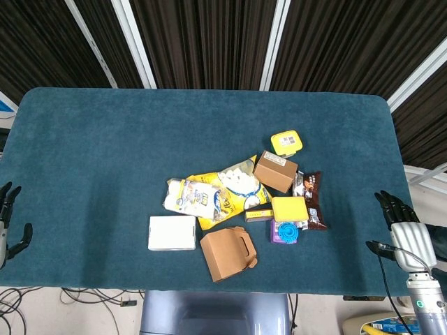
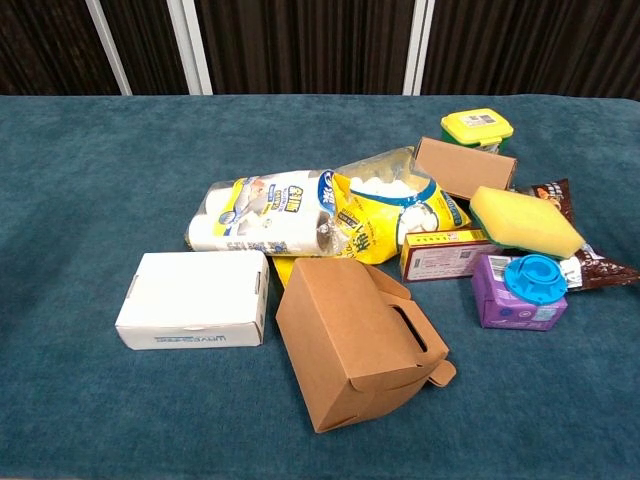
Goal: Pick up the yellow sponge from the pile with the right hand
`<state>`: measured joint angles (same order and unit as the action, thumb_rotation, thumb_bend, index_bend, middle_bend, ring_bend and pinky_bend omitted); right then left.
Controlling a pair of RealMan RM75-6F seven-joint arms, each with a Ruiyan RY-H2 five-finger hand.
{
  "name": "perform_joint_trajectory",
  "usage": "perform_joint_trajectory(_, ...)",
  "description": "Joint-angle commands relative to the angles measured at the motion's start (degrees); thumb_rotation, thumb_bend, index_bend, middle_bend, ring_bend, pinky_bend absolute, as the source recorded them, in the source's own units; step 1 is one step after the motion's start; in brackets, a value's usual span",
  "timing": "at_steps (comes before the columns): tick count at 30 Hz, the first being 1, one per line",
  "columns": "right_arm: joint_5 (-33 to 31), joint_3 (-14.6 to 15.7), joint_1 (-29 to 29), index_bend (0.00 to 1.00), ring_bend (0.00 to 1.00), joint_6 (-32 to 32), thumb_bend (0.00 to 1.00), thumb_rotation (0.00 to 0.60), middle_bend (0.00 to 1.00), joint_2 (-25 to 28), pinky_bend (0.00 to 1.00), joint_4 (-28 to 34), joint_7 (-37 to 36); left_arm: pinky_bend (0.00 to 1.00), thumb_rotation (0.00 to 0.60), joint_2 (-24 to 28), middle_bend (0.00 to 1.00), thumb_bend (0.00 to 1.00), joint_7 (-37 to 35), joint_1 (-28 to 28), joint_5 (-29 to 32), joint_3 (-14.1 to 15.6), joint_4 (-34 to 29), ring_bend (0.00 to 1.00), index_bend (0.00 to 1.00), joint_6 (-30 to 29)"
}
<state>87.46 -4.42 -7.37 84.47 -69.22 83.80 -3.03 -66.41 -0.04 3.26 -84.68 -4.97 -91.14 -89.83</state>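
Pile at centre-right of the table (image 1: 105, 139): one yellow sponge (image 1: 289, 208); two brown cartons, the handled carton (image 1: 228, 253) at the lower centre and a flat carton (image 1: 275, 171) above the sponge; one white box (image 1: 172, 232) at the left end of the pile; one yellow snack bag (image 1: 234, 188); one tissue pack (image 1: 192, 196) lying against the bag's left side; one purple box (image 1: 285, 232) with a blue cap, just below the sponge; one small red box (image 1: 258, 213) left of the sponge; one dark wrapper (image 1: 313, 195) at the right of the pile; one yellow-lidded tub (image 1: 286, 142) at the top.

Right hand (image 1: 406, 230) at the lower right edge of the head view, off the table's right rim, well apart from the pile; fingers (image 1: 388, 203) spread and pointing up-left, thumb out to the left; holds nothing. Left hand (image 1: 8, 223) at the lower left edge, partly cut off by the frame; dark fingers apart, nothing in them. Neither hand shows in the chest view.

Sponge: flat yellow slab, square from above; chest view shows it (image 2: 525, 221) tilted, upper end toward the flat carton, a thin green layer along its lower edge, propped on the red box, the purple box and the wrapper.
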Motion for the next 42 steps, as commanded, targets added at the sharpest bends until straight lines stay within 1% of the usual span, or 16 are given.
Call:
perform_joint_trajectory(1, 0.2, 0.2, -0.2, 0.00, 0.11, -0.4, 0.15, 0.600, 0.07, 0.2, 0.19, 0.0, -1.0, 0.02, 0.600, 0.0, 0.00, 0.46, 0.1, 0.0, 0.0, 0.0, -0.1, 0.02, 0.00, 0.0)
perform_joint_trajectory(7, 2.3, 1.4, -1.1, 0.00, 0.11, -2.2, 0.14, 0.600, 0.08, 2.4, 0.19, 0.2, -7.5, 0.02, 0.600, 0.2, 0.00, 0.46, -0.6, -0.1, 0.0, 0.1, -0.4, 0.02, 0.00, 0.0)
perform_joint_trajectory(12, 4.0, 1.7, -4.1, 0.00, 0.11, -6.1, 0.13, 0.600, 0.10, 6.8, 0.19, 1.5, -13.4, 0.02, 0.600, 0.4, 0.00, 0.46, -1.4, -0.1, 0.4, -0.1, -0.6, 0.02, 0.00, 0.3)
perform_joint_trajectory(16, 3.8, 0.6, -8.2, 0.00, 0.11, -11.9, 0.12, 0.600, 0.10, 10.9, 0.19, 4.5, -15.5, 0.02, 0.600, 0.4, 0.00, 0.46, -1.2, 0.0, 0.3, 0.1, -0.6, 0.02, 0.00, 0.6)
perform_joint_trajectory(19, 3.9, 0.1, -11.6, 0.00, 0.12, -16.6, 0.11, 0.600, 0.11, 12.9, 0.19, 7.2, -16.4, 0.02, 0.600, 0.5, 0.00, 0.46, -1.4, -0.1, 0.6, 0.0, -0.7, 0.02, 0.00, 0.7)
perform_joint_trajectory(22, 3.8, -0.4, -14.7, 0.00, 0.14, -20.8, 0.11, 0.600, 0.13, 13.8, 0.19, 9.4, -16.7, 0.02, 0.600, 0.6, 0.00, 0.46, -1.7, -0.1, 0.7, -0.1, -0.8, 0.02, 0.00, 0.7)
perform_joint_trajectory(24, 3.6, -0.9, -16.6, 0.01, 0.16, -22.9, 0.11, 0.600, 0.15, 13.5, 0.19, 10.7, -16.5, 0.02, 0.600, 0.7, 0.00, 0.46, -1.9, -0.1, 0.8, -0.1, -0.8, 0.02, 0.00, 0.7)
perform_joint_trajectory(26, 3.0, -1.4, -17.9, 0.04, 0.19, -24.4, 0.11, 0.600, 0.17, 13.0, 0.19, 11.5, -16.1, 0.02, 0.600, 0.8, 0.00, 0.46, -2.0, -0.1, 0.9, -0.1, -0.9, 0.02, 0.00, 0.8)
perform_joint_trajectory(28, 2.5, -2.0, -19.3, 0.05, 0.20, -25.7, 0.11, 0.600, 0.18, 11.8, 0.19, 12.0, -15.6, 0.02, 0.600, 0.8, 0.00, 0.46, -2.2, -0.1, 1.0, -0.1, -0.9, 0.02, 0.00, 0.9)
perform_joint_trajectory(31, 1.3, -2.6, -21.1, 0.05, 0.20, -27.6, 0.12, 0.600, 0.18, 9.5, 0.19, 12.2, -14.4, 0.02, 0.600, 1.0, 0.00, 0.46, -2.5, -0.1, 1.1, -0.1, -1.0, 0.02, 0.00, 1.0)
perform_joint_trajectory(37, -1.3, -3.6, -24.5, 0.07, 0.21, -31.4, 0.19, 0.600, 0.20, 6.4, 0.19, 12.6, -11.9, 0.02, 0.600, 1.2, 0.00, 0.46, -3.1, -0.2, 1.3, -0.2, -1.1, 0.02, 0.00, 1.1)
perform_joint_trajectory(42, -3.6, -4.2, -26.5, 0.11, 0.22, -32.7, 0.19, 0.600, 0.23, 2.6, 0.19, 11.0, -8.3, 0.02, 0.600, 1.5, 0.00, 0.46, -3.3, -0.1, 1.5, -0.3, -1.3, 0.02, 0.00, 1.4)
